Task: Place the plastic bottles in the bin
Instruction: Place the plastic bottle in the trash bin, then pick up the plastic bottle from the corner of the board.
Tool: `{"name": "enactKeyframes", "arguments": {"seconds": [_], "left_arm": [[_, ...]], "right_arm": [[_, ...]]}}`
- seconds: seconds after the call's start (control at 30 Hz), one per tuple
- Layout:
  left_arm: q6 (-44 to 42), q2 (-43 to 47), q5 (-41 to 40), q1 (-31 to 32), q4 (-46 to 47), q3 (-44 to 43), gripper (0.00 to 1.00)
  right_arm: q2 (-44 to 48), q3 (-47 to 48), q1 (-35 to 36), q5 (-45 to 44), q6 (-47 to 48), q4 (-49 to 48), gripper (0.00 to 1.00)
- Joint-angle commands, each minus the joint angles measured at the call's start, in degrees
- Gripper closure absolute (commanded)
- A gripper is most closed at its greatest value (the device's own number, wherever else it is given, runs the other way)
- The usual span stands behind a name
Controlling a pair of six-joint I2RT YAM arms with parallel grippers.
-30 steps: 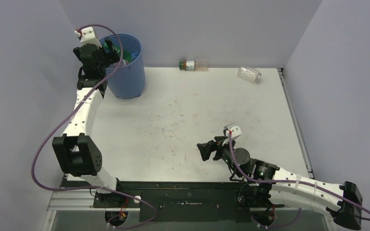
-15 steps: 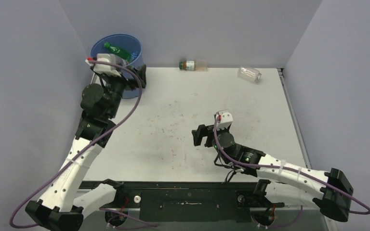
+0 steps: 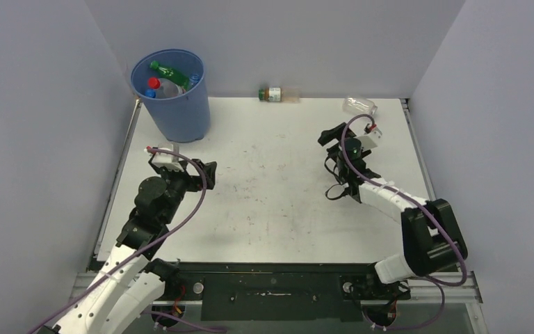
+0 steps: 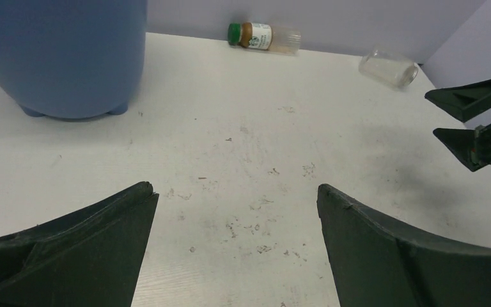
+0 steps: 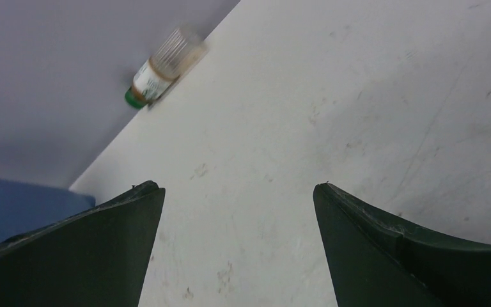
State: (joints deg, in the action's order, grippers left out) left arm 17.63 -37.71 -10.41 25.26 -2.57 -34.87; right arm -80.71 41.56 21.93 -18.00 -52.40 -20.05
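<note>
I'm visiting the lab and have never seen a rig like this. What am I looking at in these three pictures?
Two robot arms are bolted at the near edge of a white table. The wide picture comes from a camera above and behind them. The other two come from a camera on each wrist, so the dark wedges at the bottom are that arm's own fingers. The left gripper and the right gripper both stand open and hold nothing. The blue bin at the far left holds several bottles. Two more lie by the back wall: a green-capped bottle and a clear bottle.
</note>
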Motion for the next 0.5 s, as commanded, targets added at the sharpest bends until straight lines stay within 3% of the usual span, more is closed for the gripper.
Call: {"name": "enactKeyframes", "arguments": {"seconds": [0.0, 0.17, 0.47], "left_arm": [[4.33, 2.39, -0.54, 0.31, 4.05, 0.84, 0.04], [5.39, 1.47, 0.62, 0.41, 3.5, 0.36, 0.04], [6.22, 0.42, 1.12, 0.41, 3.72, 0.68, 0.04]], "right_arm": [[-7.39, 6.58, -10.26, 0.0, -8.03, -7.41, 0.1], [-16.75, 15.56, -17.26, 1.03, -6.97, -6.43, 0.1], [-33.36, 24.51, -26.09, 10.45, -19.73, -9.64, 0.1]]}}
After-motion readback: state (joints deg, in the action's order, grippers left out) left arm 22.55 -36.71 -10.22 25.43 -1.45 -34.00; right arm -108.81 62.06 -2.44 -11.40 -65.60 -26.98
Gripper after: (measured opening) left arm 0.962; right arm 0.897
